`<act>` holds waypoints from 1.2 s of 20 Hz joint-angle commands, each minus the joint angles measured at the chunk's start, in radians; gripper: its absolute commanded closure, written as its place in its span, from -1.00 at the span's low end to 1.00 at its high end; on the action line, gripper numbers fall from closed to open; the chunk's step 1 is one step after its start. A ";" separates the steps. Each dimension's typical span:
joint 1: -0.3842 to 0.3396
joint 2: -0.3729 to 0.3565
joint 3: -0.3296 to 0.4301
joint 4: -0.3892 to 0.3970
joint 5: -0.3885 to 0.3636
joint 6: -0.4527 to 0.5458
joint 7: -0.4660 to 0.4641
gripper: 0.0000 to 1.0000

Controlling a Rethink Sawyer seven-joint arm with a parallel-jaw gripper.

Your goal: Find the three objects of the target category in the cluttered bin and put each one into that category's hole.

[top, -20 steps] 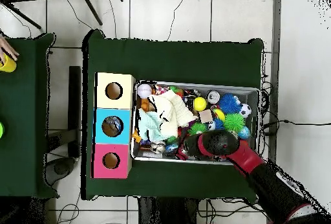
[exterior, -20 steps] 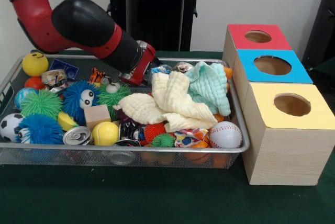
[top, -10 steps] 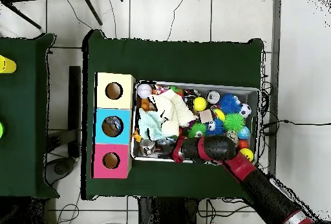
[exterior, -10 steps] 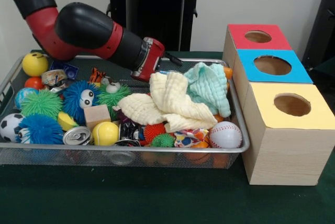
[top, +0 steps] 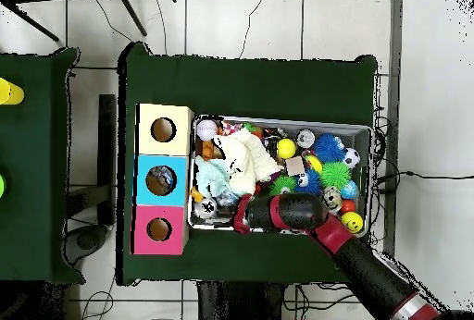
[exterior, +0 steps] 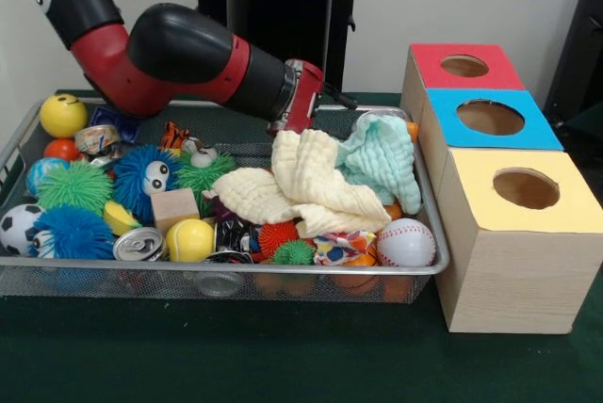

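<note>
Your wire bin sits packed with clutter, and the box with the three holes stands right against its side: red hole, blue hole, yellow hole. Your gripper hangs over the bin's back edge; you cannot tell how far its fingers are spread or whether it has hold of anything. Just below it lie the cream cloth and mint cloth. Farther off on the arm's side sit the blue fuzzy toy and smiley ball.

No legible text or labels.
</note>
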 commanded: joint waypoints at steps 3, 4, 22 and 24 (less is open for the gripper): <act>0.015 0.045 0.094 -0.044 -0.078 0.102 -0.194 -1.00; 0.016 0.040 0.093 -0.048 -0.086 0.104 -0.191 -1.00; 0.206 -0.347 -0.074 -0.086 -0.142 0.175 0.104 -1.00; 0.224 -0.371 -0.087 -0.088 -0.130 0.182 0.123 -1.00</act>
